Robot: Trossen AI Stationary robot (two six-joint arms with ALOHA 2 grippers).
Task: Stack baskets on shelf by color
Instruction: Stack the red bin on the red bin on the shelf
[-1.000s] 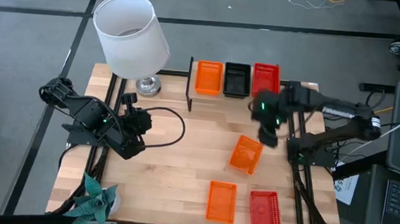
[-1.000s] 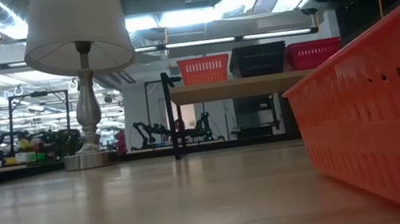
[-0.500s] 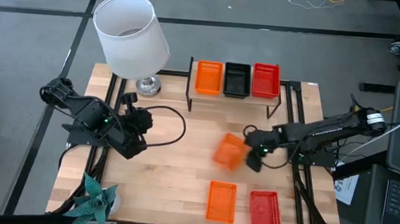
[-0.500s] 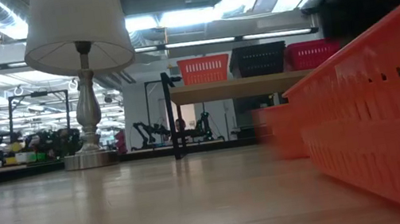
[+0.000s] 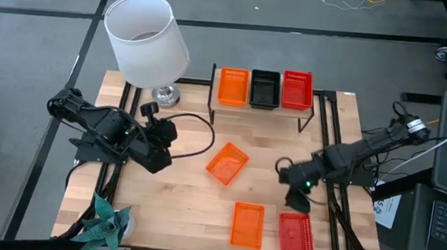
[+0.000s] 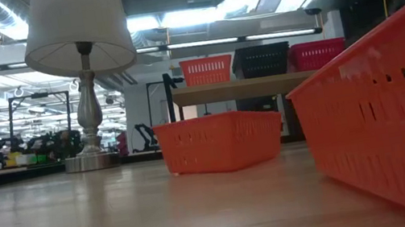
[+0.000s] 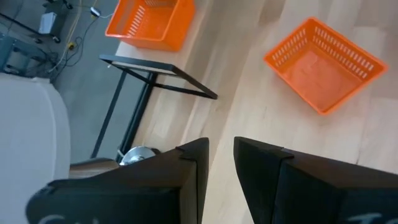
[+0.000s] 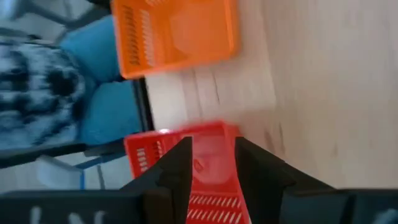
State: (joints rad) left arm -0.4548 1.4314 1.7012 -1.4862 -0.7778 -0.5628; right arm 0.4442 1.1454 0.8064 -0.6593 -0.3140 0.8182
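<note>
The shelf point(image 5: 263, 106) stands at the far edge and carries orange point(image 5: 233, 86), black point(image 5: 265, 88) and red point(image 5: 297, 89) baskets side by side. A loose orange basket point(image 5: 227, 163) rests flat on the table's middle; it also shows in the low view point(image 6: 221, 140) and the left wrist view point(image 7: 323, 62). Another orange basket point(image 5: 248, 225) and a red basket point(image 5: 295, 234) lie at the near edge. My right gripper point(image 5: 292, 199) hovers just far of the red basket point(image 8: 149, 155), its fingers a little apart point(image 8: 212, 146). My left gripper point(image 5: 168, 133) waits left of the middle, slightly open.
A lamp with a white shade point(image 5: 146, 41) stands at the far left corner and a paper plant point(image 5: 106, 219) at the near left corner. A black cable point(image 5: 195, 135) loops over the wood by the left arm. Bare wood lies between the shelf and the near baskets.
My right gripper has swept from beside the shelf's right end toward the near edge. On its way the loose orange basket slid fast toward the table's left, from right of the middle to the centre, and turned about. My left gripper has shifted slightly toward the right.
</note>
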